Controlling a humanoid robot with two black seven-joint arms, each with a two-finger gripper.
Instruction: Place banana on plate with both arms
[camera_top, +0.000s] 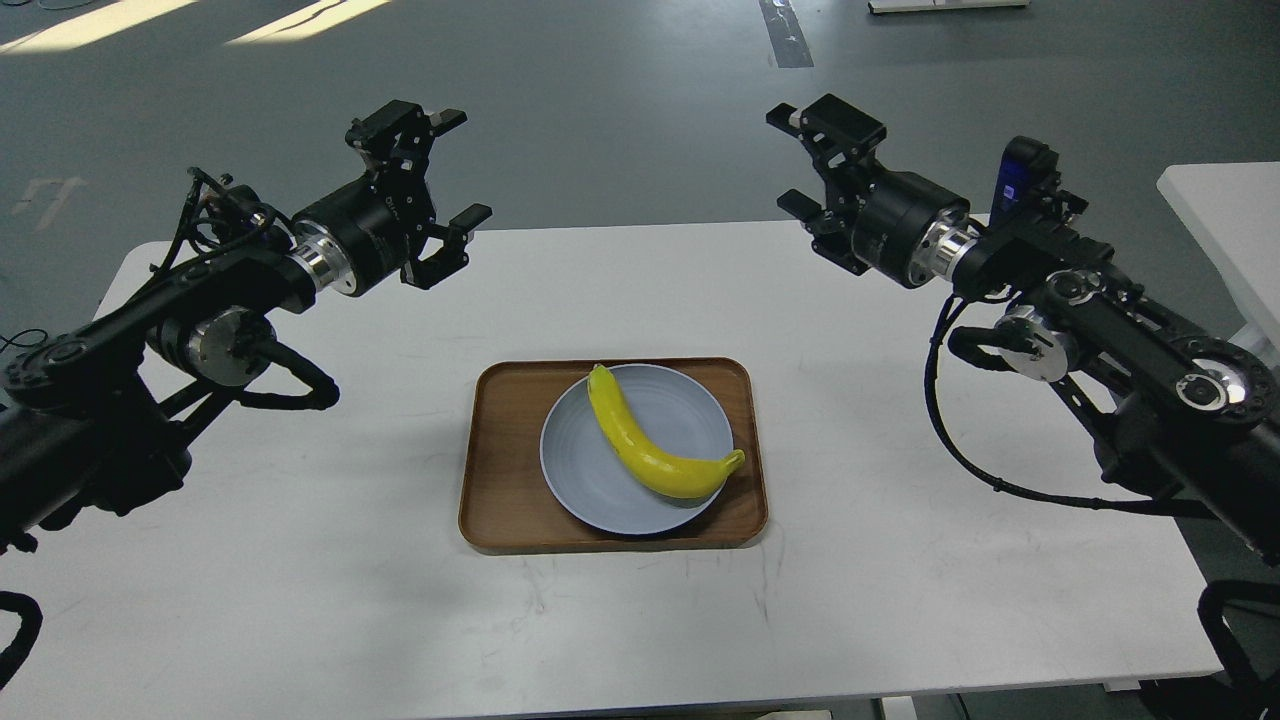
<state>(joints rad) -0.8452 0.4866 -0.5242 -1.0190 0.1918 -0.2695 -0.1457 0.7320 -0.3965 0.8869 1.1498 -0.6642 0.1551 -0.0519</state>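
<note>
The yellow banana (650, 442) lies on the pale blue-grey plate (590, 480), its stem end reaching the plate's right rim. The plate sits on a brown wooden tray (505, 470) in the middle of the white table. My left gripper (450, 175) is open and empty, raised above the table's far left part. My right gripper (800, 160) is open and empty, raised above the table's far right part. Both are well away from the banana.
The white table (300, 560) carries only the tray. A second white table (1225, 230) stands at the right edge. Grey floor lies beyond the far edge.
</note>
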